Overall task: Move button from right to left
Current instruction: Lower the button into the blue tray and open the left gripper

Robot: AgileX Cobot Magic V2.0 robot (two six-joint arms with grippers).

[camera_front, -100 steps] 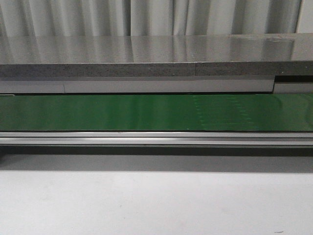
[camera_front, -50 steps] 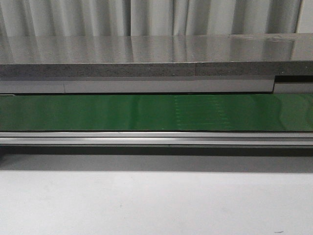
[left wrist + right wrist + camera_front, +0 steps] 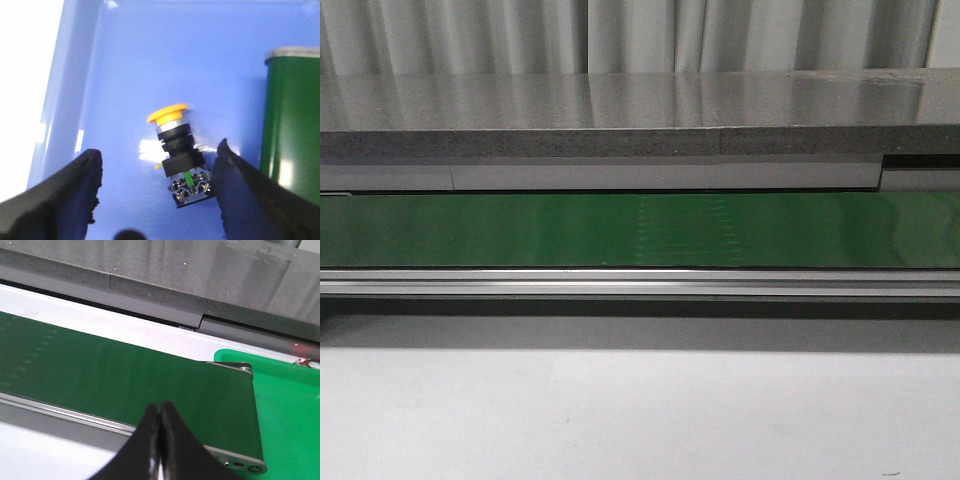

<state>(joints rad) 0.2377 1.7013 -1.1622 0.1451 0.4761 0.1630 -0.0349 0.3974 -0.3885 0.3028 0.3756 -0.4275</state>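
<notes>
Button [image 3: 181, 160] between spread left fingers [image 3: 65, 195]

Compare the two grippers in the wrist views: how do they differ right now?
The left gripper is open, its dark fingers on either side of the yellow-capped push-button lying on a blue tray. The right gripper is shut and empty, above the green conveyor belt. Both have dark fingers.

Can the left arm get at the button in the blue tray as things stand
Probably yes. The left pincer is open above the button, its fingers on either side. The button lies alone on the blue tray; the green belt end stands beside it.
</notes>
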